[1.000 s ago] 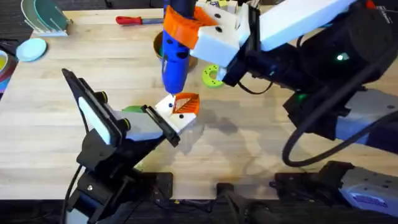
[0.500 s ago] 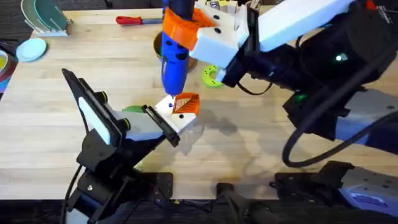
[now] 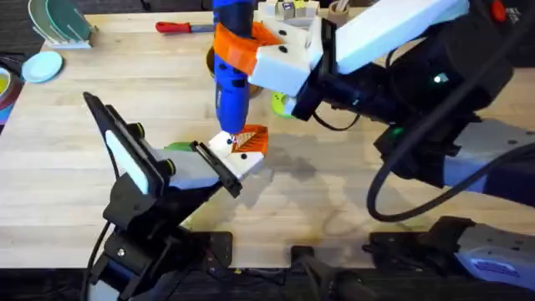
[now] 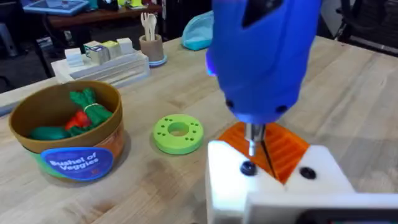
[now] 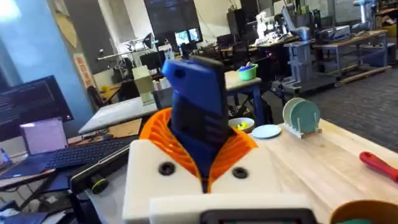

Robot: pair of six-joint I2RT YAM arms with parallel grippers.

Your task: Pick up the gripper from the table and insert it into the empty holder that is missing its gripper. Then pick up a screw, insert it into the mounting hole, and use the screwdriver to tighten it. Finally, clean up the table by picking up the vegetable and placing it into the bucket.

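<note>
My right gripper [image 3: 235, 47] is shut on the blue screwdriver [image 3: 231, 79], which it holds upright. In the right wrist view the screwdriver [image 5: 199, 112] sits between the orange pads [image 5: 160, 134]. Its bit [image 4: 252, 138] rests on a screw [image 4: 247, 167] in the white holder [image 4: 280, 183] at the left arm's tip. The orange ribbed gripper [image 4: 287, 148] sits in that holder, its pads together. My left gripper [image 3: 250, 140] is low over the table's middle. The green vegetable [image 3: 176, 147] lies just behind it. The brown bucket [image 4: 69, 134] holds toy veggies and stands behind the screwdriver.
A green round disc [image 4: 178, 133] lies between bucket and holder. A red-handled tool [image 3: 179, 27] lies at the table's far edge. A pale cup with a wooden fork and spoon and a white block rack [image 4: 102, 59] stand at the back. A dish rack [image 3: 58, 23] is far left.
The right arm and the screwdriver's body have shifted slightly left. The bit stays on the holder. The left arm has not moved.
</note>
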